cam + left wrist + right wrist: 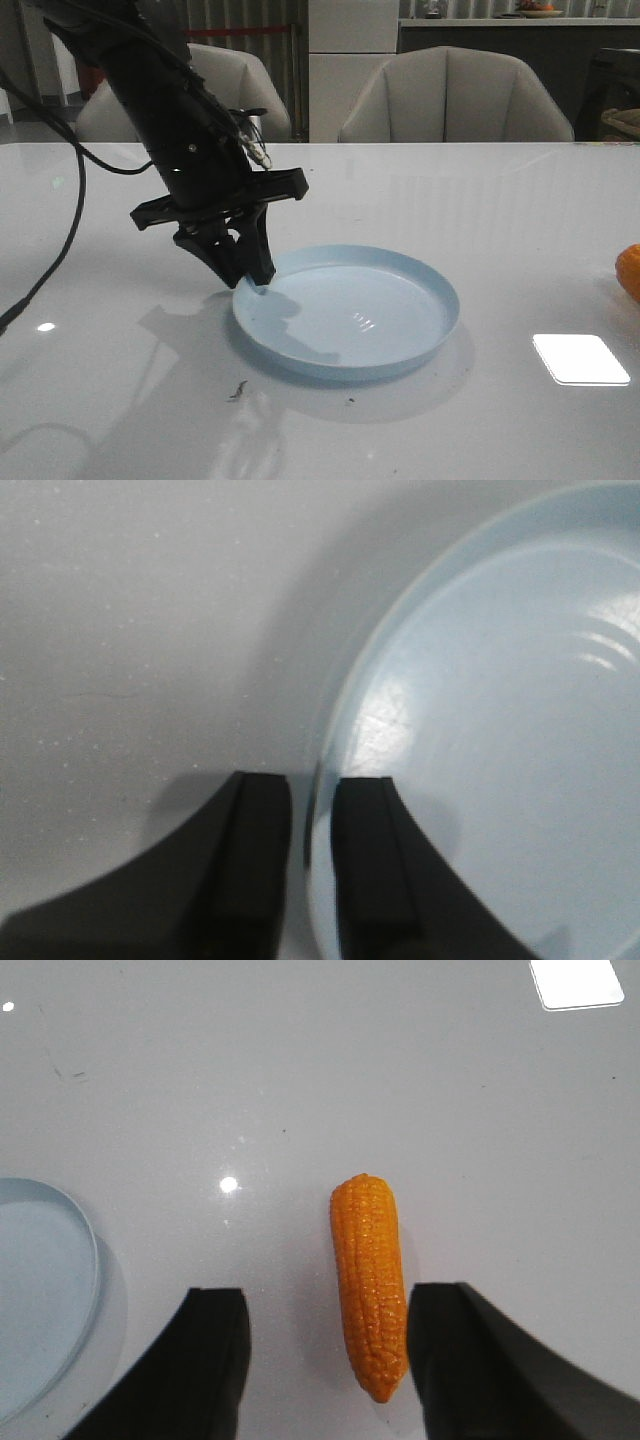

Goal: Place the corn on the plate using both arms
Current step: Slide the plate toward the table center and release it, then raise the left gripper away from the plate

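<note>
Left gripper (310, 855): jaws nearly closed, pinching the left rim of the plate (400, 300), one finger (255, 850) outside on the table side, the other inside the dish. In the front view the gripper (250, 275) angled down onto that rim from the upper left.

Right gripper (325, 1360): jaws wide apart, holding nothing, poised over the corn (370, 1285). The cob lay on the white table (300, 1080) between the fingers, closer to one of them; contact could not be judged.

Plate sat flat near table centre, bare inside. Corn (630, 272) lay well right of it, only an orange edge showing at the frame's right border.
</note>
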